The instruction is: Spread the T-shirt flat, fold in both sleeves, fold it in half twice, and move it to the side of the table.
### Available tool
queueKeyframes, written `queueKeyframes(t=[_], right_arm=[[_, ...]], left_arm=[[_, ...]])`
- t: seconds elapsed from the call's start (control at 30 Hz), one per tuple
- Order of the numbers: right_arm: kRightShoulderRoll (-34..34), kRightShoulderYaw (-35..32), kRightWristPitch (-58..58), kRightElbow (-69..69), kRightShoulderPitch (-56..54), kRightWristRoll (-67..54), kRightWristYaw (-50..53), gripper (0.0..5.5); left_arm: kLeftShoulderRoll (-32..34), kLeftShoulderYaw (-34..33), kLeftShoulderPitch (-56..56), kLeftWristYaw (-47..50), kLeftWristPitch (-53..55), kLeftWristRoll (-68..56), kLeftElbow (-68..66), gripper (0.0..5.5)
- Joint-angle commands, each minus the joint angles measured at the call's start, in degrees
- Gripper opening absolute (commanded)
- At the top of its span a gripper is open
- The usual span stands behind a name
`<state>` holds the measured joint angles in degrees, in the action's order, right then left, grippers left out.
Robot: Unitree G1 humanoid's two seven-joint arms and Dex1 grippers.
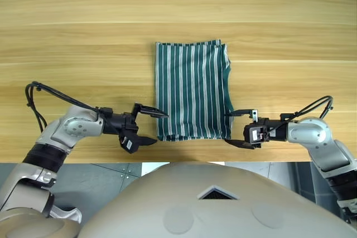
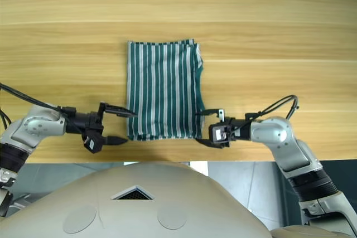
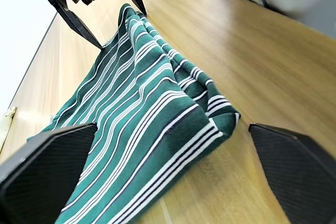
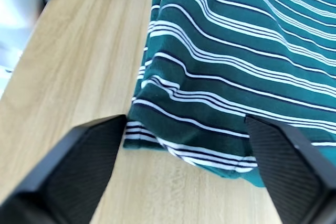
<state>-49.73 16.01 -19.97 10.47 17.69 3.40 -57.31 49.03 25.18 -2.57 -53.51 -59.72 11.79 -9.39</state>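
Bracketing the T-shirt for folding.
Both arms' jaws stood released astride its near corners, apparently to grip them.

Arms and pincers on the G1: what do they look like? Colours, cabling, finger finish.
The left arm and right arm have rounded silver-grey shells with black bands near the elbows. The wrists, the left pincer and the right pincer are black. Each pincer has two slim fingers, finely ribbed up close. A loose black cable loops off each forearm.
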Motion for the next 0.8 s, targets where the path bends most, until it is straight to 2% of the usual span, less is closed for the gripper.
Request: queueKeyframes(t=[0.03,0.13,0.43,0.6,0.7,0.8], right_arm=[[0.04,0.36,0.84,0.06,-0.58,0.67,0.31,3.5],[0.08,0.72,0.83,-0.02,-0.83,0.61,0.17,2.99],[-0.14,0.82,0.36,0.66,-1.05,-0.14,-0.03,1.21],[0.29,1.2,0.2,0.36,-1.57,-0.05,-0.03,0.41],[0.28,1.28,0.14,0.38,-1.46,-0.04,0.13,0.06],[0.37,1.38,0.25,0.46,-1.4,-0.01,0.3,0.05]], left_arm=[[0.35,2.59,1.29,-1.0,1.72,3.31,-3.1,5.4],[0.25,4.05,1.95,-1.17,2.06,3.77,-3.78,5.4],[0.62,6.31,3.44,-0.92,3.29,5.22,-4.77,3.67],[1.11,6.93,3.57,-0.95,3.78,4.99,-4.73,2.95],[1.28,7.1,3.84,-1.13,3.97,4.94,-4.81,2.48],[1.37,7.27,4.15,-1.29,3.92,4.9,-5.05,1.87]])
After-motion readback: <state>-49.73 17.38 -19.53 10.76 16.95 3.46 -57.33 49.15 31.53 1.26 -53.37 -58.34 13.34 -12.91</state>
